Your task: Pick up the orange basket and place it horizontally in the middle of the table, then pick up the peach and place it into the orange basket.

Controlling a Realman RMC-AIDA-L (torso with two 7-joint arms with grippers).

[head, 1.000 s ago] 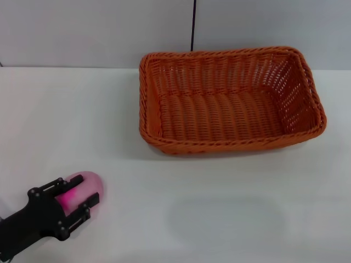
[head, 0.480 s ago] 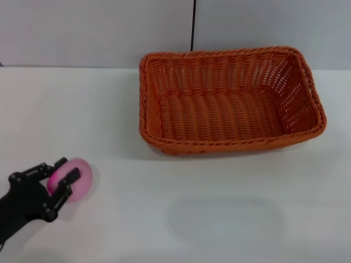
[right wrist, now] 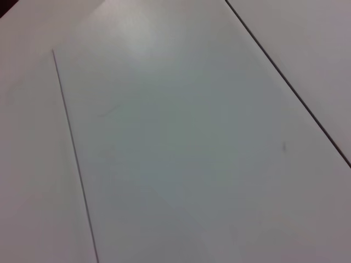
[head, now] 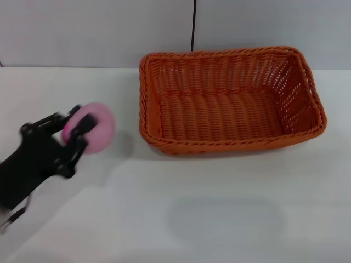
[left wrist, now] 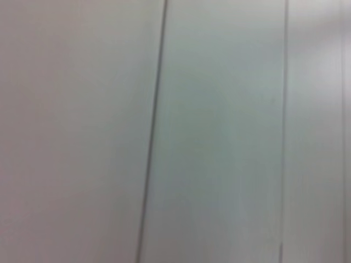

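Note:
In the head view the orange basket [head: 230, 101] lies lengthwise across the far middle of the white table [head: 219, 219], and it holds nothing. My left gripper [head: 77, 131] is shut on the peach [head: 93, 127], a pale-pink ball with a magenta patch. It holds the fruit raised above the table, just left of the basket's left rim. A faint shadow lies on the table beneath it. My right gripper is out of view. Both wrist views show only pale flat panels with thin seams.
A grey wall [head: 98, 33] with a dark vertical seam [head: 193, 24] stands behind the table's far edge. The basket's braided left rim [head: 143, 104] rises close to the held fruit.
My left gripper has lifted the peach off the table near the front left and carried it up and right, toward the basket. The basket has not moved.

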